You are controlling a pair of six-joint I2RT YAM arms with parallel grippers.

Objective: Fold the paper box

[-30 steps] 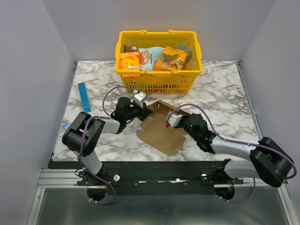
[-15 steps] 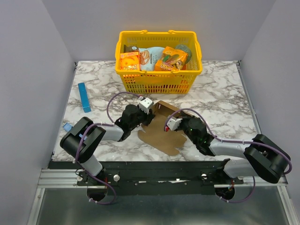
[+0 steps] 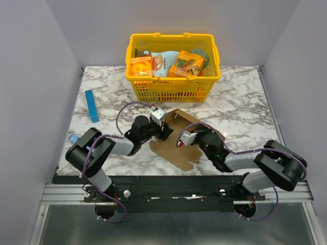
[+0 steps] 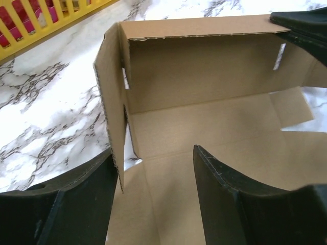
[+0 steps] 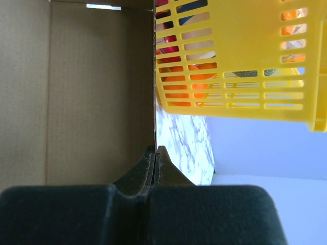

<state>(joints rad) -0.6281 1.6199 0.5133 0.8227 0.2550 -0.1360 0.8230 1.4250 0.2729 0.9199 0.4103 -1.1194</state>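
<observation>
The paper box [image 3: 176, 147] is a plain brown cardboard sheet lying mid-table with its back wall and left flap raised. In the left wrist view the back wall [image 4: 204, 76] and left side flap [image 4: 110, 92] stand upright. My left gripper [image 4: 153, 153] is open at the box's left end [image 3: 164, 130]; the flap's lower edge hangs just inside its left finger [image 4: 76, 194]. My right gripper [image 5: 156, 149] is shut on the edge of the back wall [image 5: 97, 92] and sits near its right corner.
A yellow basket [image 3: 172, 77] holding orange snack packs stands just behind the box and fills the upper right of the right wrist view [image 5: 240, 56]. A slim blue box [image 3: 91, 105] lies at the far left. A small light-blue thing [image 3: 73, 138] sits near the left arm's base.
My left gripper has gone from shut to open and slid right along the box's left end. My right gripper, still shut, has moved down a little and the back wall stands higher.
</observation>
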